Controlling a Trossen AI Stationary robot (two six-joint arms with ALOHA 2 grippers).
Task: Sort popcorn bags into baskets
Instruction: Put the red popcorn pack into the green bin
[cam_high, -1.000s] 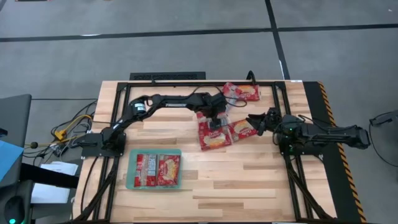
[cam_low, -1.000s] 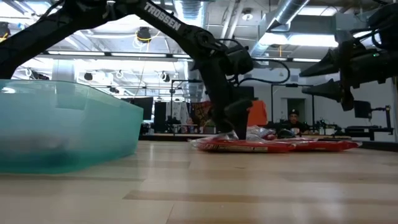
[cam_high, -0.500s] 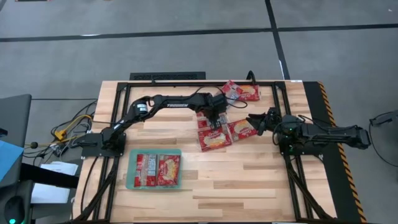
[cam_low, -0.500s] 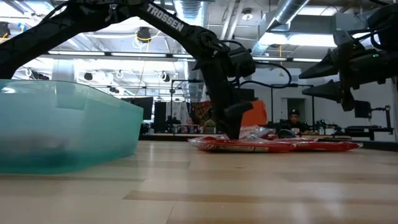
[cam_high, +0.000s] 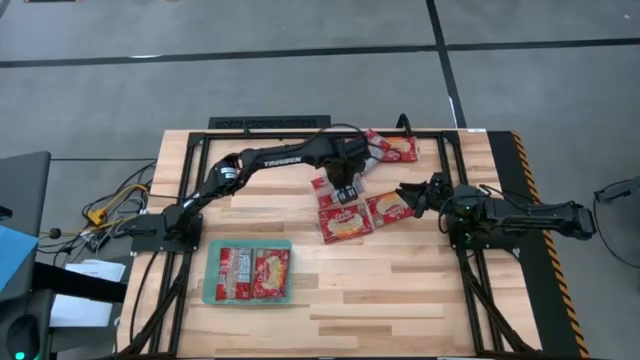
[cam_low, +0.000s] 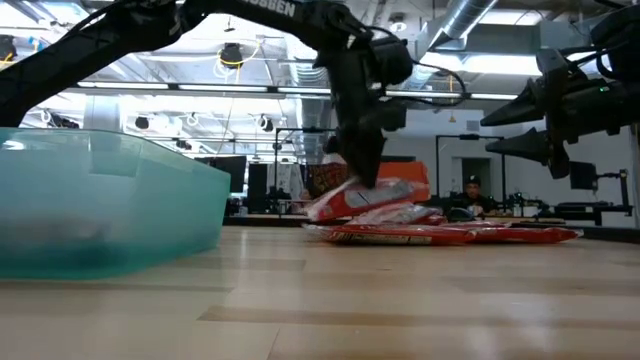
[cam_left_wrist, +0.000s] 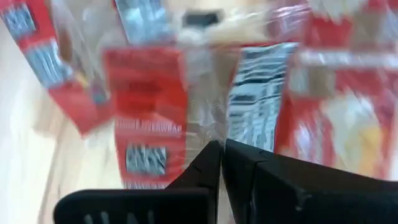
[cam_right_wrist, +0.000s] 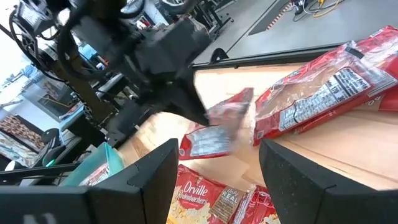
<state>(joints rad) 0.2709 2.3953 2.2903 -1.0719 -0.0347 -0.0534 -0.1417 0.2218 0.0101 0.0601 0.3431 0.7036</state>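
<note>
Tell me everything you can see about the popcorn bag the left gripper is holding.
The bag is a small flat packet, red with crinkly clear film and a printed label panel, plastic by its look. The left gripper is shut on it from above and has it off the table, tilted, one end drooping over the other bags lying flat below. It hangs mid-table toward the far edge. Whether it touches the pile below cannot be told.

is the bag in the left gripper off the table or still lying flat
Off the table. In the low view the popcorn bag hangs tilted from the shut left gripper, clear above the pile of bags lying flat.
</note>
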